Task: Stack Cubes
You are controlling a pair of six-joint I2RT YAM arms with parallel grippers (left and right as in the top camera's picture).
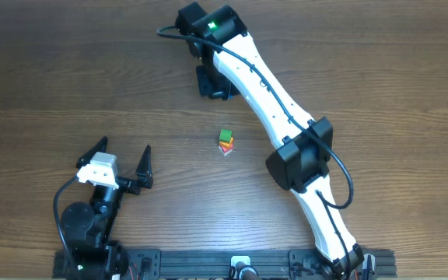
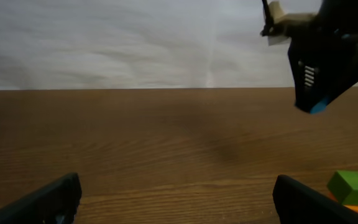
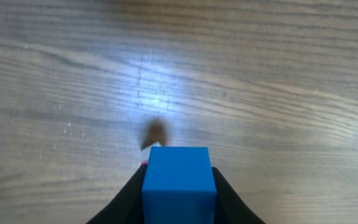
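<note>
Blue cube [image 3: 179, 177] is pinched in the right gripper [image 3: 179, 194] at the top view's upper middle, so the carry looks under way and next needs centring over the green-topped stack [image 1: 225, 141] mid-frame, while the left gripper [image 1: 126, 146] rests spread lower left.

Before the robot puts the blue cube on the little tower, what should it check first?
1. Grip on the blue cube: ok, the right gripper holds it between its fingers.
2. The stack standing: ok, the green cube rests on the orange cube.
3. Top of the green cube bare: ok.
4. The blue cube lined up over the stack: not yet, the top view shows the right gripper still away from the stack.
5. The left gripper out of the way: ok, open and apart from the stack.
</note>
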